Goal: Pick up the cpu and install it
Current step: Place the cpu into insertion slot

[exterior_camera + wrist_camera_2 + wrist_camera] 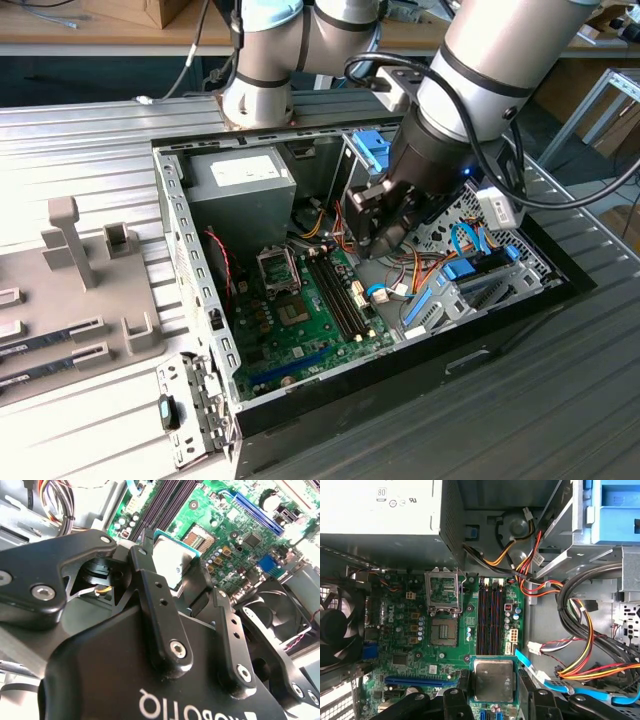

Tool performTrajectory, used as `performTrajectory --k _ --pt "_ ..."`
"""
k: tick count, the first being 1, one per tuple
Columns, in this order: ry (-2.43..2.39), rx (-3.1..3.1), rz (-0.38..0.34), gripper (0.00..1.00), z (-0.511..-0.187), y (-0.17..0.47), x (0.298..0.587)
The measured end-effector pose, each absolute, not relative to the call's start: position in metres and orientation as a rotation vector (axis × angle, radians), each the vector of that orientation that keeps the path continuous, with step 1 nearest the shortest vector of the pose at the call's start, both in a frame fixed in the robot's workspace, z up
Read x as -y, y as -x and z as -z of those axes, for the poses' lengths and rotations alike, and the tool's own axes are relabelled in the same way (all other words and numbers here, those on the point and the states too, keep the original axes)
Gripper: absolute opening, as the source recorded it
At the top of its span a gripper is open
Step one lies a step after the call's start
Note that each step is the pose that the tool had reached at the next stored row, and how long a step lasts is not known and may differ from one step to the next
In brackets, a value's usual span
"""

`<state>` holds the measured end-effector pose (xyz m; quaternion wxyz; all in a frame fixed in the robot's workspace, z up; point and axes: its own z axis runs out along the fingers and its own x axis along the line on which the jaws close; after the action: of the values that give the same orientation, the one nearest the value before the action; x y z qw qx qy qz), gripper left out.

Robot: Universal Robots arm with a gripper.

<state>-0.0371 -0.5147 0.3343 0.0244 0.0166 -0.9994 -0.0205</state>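
The cpu [492, 677] is a flat square chip with a silver-grey top and a thin green rim, and my gripper [493, 689] is shut on it by two opposite edges. In the second wrist view the cpu [170, 560] sits between the black fingers [145, 555] above the green motherboard [225, 525]. The exterior view has the gripper [383, 238] hanging inside the open computer case, over the memory slots [338, 292] and towards that view's right of the cpu socket [279, 270]. The socket [444, 632] lies bare, its metal lid [443, 591] swung up.
The case walls [190, 290] enclose the motherboard [300, 335]. A grey power supply [240, 178] stands at the back, a black fan [335, 630] at one board edge. Coloured cable bundles [580, 630] and a blue-trimmed drive cage [470, 285] crowd the gripper's other side. A grey fixture [75, 290] lies outside.
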Motion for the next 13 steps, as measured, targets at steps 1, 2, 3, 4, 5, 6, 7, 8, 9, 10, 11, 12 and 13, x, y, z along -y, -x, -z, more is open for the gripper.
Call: performTrajectory --k 1,2,3,4,5,6,7,8,9,10,11,12,13 --pt "-0.051 3.092 0.063 0.47 -0.3340 0.0371 0.5147" --pt "-0.051 3.092 0.063 0.47 -0.3337 0.0371 0.5147" --pt "-0.051 3.092 0.063 0.47 -0.3335 0.0371 0.5147" --pt "-0.051 3.092 0.063 0.47 -0.3333 0.0371 0.5147" --pt "-0.051 3.092 0.063 0.47 -0.3331 0.0371 0.5147" --pt "-0.051 3.092 0.063 0.47 -0.3330 0.0371 0.5147" --pt "-0.051 3.092 0.063 0.47 -0.3327 0.0371 0.5147" --pt "-0.051 3.092 0.063 0.47 -0.3324 0.0371 0.5147" --pt "-0.051 3.092 0.063 0.47 -0.3321 0.0371 0.5147" --pt "-0.051 3.092 0.063 0.47 -0.3319 0.0371 0.5147" --pt "-0.051 3.092 0.063 0.47 -0.3317 0.0371 0.5147" --pt "-0.051 3.092 0.063 0.47 -0.3314 0.0371 0.5147" --pt "-0.051 3.092 0.063 0.47 -0.3312 0.0371 0.5147"
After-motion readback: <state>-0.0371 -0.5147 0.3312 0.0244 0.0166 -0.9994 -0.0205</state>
